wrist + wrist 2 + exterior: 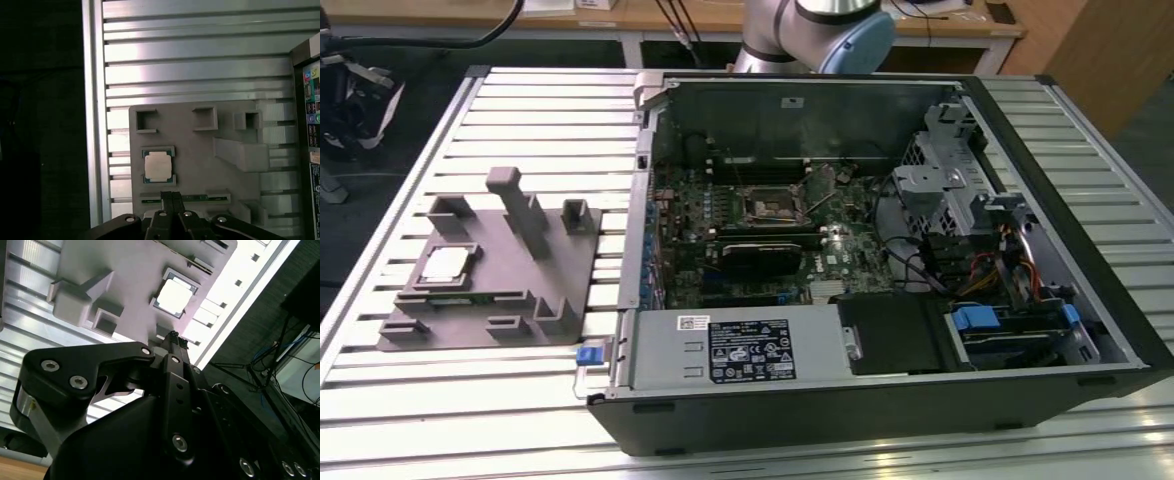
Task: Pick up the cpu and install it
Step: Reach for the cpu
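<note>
The slatted metal worktop (520, 110) carries everything. The largest thing on it is the open computer case (881, 425), lying on its side with the panel off, likely so the board (720, 240) faces up and can be reached from above. The arm (817, 28) rises from behind the case, at the far edge of the worktop.

On the exterior view's left, close beside the case, is the grey fixture (520, 290). It is a moulded block of pockets and posts, and it seems built to present each part at a known spot and angle. In the middle of the board sits the dark square socket (769, 206) (its frame looks bare, so the install has not been done).

The pincer (172, 197) hangs over the fixture. In both wrist views its two fingers look pressed together with nothing between them, so I judge it closed and empty. Its tips point down at the fixture's edge, near the cpu's pocket, and are not touching the chip. It hangs well above the worktop.

The cpu (158, 166) lies flat in its shallow square pocket near one side of the fixture, silvery top up. The pocket walls hug it, presumably to keep it square for a grasp.
</note>
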`<move>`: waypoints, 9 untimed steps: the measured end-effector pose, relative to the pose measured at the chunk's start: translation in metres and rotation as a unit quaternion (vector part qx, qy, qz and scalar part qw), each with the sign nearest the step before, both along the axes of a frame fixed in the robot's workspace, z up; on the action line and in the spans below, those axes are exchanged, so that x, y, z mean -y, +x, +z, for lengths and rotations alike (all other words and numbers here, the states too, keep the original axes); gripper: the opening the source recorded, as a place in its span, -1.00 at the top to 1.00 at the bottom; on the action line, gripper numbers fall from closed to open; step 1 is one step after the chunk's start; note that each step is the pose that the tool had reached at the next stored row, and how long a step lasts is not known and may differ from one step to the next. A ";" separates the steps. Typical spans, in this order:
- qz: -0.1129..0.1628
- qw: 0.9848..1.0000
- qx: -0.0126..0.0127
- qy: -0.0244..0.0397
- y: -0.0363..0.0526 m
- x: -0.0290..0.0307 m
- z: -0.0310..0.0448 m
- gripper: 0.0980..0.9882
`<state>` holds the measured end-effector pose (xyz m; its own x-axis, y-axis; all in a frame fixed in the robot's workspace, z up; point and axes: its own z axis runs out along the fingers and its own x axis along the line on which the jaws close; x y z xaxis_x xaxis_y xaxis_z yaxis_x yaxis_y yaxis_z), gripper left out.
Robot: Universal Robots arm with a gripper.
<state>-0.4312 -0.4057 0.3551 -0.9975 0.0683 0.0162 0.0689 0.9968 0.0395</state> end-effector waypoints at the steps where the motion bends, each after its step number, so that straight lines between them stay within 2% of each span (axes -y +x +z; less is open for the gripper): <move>1: 0.000 1.000 0.000 0.000 -0.0023 0.0000 -0.0003 0.98; 9: 0.000 1.000 -0.001 0.000 -0.0172 0.0000 -0.0025 0.98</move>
<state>-0.4484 -0.4057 0.3526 -0.9975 0.0684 0.0183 0.0691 0.9968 0.0393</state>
